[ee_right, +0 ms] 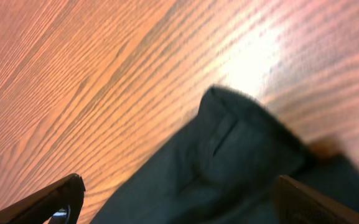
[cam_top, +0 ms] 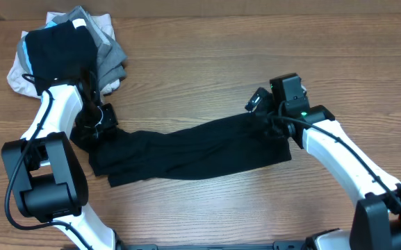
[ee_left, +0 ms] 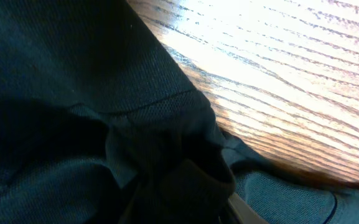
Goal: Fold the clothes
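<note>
Two arms meet the black shirt [cam_top: 186,149], which lies as a long band across the middle of the table [cam_top: 207,55]. Left end effector [cam_top: 103,117], at the band's left end, is sunk in bunched cloth; its spread cannot be told. Right end effector [ee_right: 176,183], at the band's right end, stands wide over the shirt's edge. Stacked garments [cam_top: 68,52] lie upper left.
</note>
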Robot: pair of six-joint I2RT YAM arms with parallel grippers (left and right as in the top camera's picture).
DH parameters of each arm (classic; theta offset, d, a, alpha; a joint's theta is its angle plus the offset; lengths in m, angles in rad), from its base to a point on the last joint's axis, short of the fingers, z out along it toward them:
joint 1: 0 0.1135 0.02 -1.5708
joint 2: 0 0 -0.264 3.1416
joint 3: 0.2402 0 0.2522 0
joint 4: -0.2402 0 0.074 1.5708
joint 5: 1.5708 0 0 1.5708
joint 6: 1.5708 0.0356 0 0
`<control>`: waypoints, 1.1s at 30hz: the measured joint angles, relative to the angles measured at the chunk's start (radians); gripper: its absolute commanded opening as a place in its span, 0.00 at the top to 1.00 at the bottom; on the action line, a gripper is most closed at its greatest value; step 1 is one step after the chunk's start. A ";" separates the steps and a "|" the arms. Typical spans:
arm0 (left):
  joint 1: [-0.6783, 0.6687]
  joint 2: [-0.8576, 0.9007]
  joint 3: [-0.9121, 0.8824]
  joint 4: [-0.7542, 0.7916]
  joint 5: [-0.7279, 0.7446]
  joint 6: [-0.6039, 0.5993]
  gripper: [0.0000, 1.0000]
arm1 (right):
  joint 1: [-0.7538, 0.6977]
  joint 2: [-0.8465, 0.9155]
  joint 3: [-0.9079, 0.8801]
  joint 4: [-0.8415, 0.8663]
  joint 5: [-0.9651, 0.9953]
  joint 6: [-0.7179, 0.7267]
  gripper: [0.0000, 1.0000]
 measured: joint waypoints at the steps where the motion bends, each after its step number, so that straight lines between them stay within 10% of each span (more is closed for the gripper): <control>1: 0.000 0.000 0.000 0.000 0.000 0.000 0.64 | -0.010 0.009 0.000 0.006 -0.002 -0.010 0.00; 13: 0.000 0.000 0.000 0.000 0.004 0.000 0.62 | -0.071 0.219 0.002 0.071 -0.035 -0.029 0.07; 33: 0.000 0.000 0.000 -0.002 0.004 0.000 0.59 | -0.071 0.225 0.056 -0.099 -0.067 -0.009 0.67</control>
